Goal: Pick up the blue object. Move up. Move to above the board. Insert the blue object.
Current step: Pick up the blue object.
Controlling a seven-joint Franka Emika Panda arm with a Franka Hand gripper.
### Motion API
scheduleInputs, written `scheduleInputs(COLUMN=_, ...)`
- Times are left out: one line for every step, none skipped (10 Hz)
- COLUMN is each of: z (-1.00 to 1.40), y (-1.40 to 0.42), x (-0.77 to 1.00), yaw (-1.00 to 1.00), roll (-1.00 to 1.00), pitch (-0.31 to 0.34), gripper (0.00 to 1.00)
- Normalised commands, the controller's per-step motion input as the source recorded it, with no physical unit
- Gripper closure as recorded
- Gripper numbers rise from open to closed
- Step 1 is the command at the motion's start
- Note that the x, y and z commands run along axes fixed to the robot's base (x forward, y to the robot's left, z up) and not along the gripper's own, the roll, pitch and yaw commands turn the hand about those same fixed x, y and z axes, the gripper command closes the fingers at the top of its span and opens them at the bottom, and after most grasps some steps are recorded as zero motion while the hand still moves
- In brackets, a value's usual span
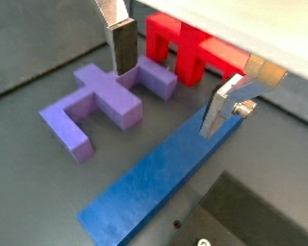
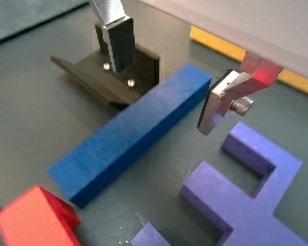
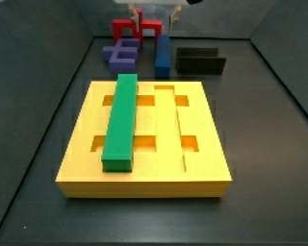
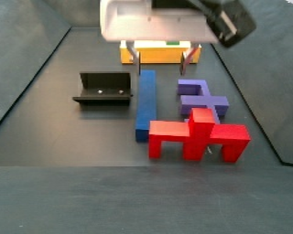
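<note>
Gripper [image 1: 169, 82] hovers over the far end of the blue object [image 1: 164, 183], jaws spread wide, one finger [image 2: 115, 43] on each side of the bar and nothing clasped between them. Blue object lies flat on the dark floor, running lengthwise through the middle of a side view [image 4: 146, 101]. Purple E-shaped block [image 4: 200, 98] sits just beside it at centre right; red block [image 4: 198, 135] stands near the bar's lower end. Fixture [image 4: 103, 89] sits at centre left, close to the bar. Board [image 3: 146, 135] fills the centre of a side view, close to the bar, with a green bar [image 3: 122, 121] seated in its left groove.
</note>
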Motion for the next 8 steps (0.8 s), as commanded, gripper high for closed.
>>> scheduleInputs(z=-0.42, y=0.0, x=0.06, yaw=-0.09, roll=-0.07, pitch=-0.081, gripper=0.0)
scheduleInputs(z=-0.34, y=0.0, x=0.32, yaw=-0.13, roll=-0.07, pitch=-0.027, gripper=0.0)
scheduleInputs(z=-0.32, y=0.0, x=0.3, yaw=-0.19, roll=-0.07, pitch=-0.019, gripper=0.0)
scheduleInputs(z=-0.28, y=0.0, x=0.13, yaw=-0.17, roll=-0.05, pitch=-0.007, gripper=0.0)
scheduleInputs(z=-0.24, y=0.0, x=0.05, yaw=-0.15, roll=-0.05, pitch=-0.024, gripper=0.0)
scheduleInputs(z=-0.23, y=0.0, x=0.0, yaw=-0.13, roll=-0.06, pitch=-0.024, gripper=0.0)
scheduleInputs(z=-0.2, y=0.0, x=0.05, yaw=-0.08, roll=-0.08, pitch=-0.03, gripper=0.0)
scheduleInputs(z=-0.22, y=0.0, x=0.14, yaw=-0.06, roll=-0.08, pitch=-0.027, gripper=0.0)
